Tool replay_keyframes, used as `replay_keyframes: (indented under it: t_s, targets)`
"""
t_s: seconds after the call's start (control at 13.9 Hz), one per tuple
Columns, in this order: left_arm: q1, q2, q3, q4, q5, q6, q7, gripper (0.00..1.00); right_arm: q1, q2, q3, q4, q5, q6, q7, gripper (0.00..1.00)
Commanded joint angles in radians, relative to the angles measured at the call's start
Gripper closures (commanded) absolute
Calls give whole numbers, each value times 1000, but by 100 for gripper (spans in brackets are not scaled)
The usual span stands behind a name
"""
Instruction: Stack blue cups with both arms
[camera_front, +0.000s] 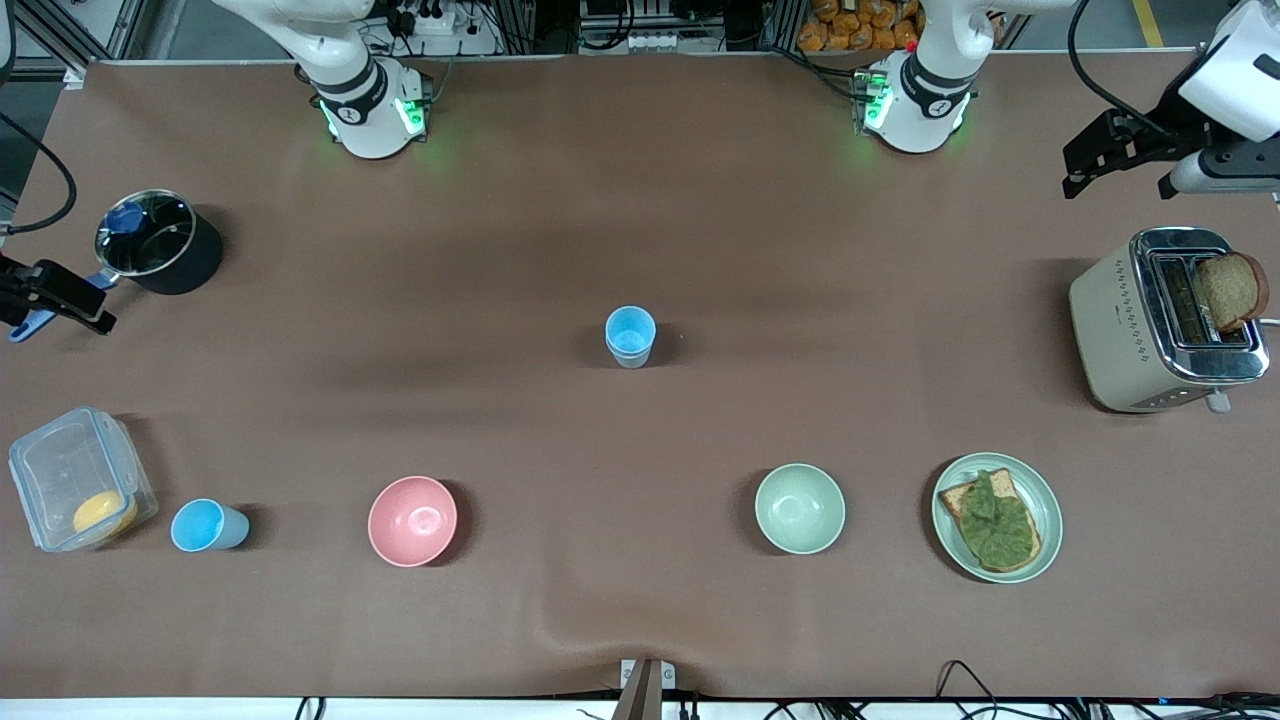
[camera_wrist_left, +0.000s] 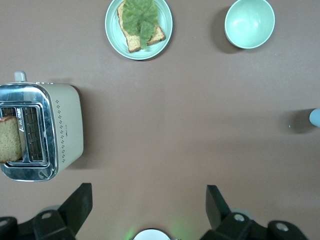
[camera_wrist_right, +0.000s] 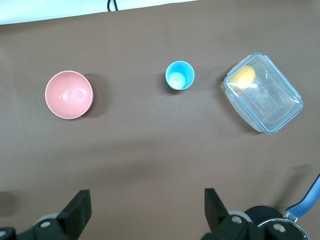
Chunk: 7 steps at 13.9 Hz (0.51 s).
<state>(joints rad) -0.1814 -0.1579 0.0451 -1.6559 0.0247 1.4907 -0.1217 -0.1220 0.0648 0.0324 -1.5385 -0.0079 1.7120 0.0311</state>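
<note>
the right pincer (camera_front: 60, 300) hangs open and empty by the black pot (camera_front: 160, 255), at the right arm's end of the bench (camera_front: 640, 600). one blue cup (camera_front: 208, 526) stands between the clear box (camera_front: 80, 480) and the pink bowl (camera_front: 412, 520). the other blue cup (camera_front: 630, 336) stands mid-bench, farther from the front camera. the left pincer (camera_front: 1115, 160) waits open above the toaster (camera_front: 1165, 320).

On the plain brown table (camera_front: 640, 180), two light-blue cups, one mid-frame (camera_front: 630, 336) and one at the lower left (camera_front: 207, 526), share the scene with a pink bowl (camera_front: 412, 520), a pale green bowl (camera_front: 799, 508), a black pot (camera_front: 160, 242) and a cream-and-chrome toaster (camera_front: 1165, 320) dotted with small dark marks.
</note>
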Motion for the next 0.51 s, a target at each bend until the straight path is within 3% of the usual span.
replay_keyframes:
  t_s: [0.0, 0.43]
  targets:
    - [10, 31, 1, 76, 15, -15, -15, 0, -13, -5, 9, 5, 5, -2, -4, 0]
    - [48, 64, 24, 88, -35, 55, -32, 0, -11, -5, 9, 5, 3, 0, -4, 0]
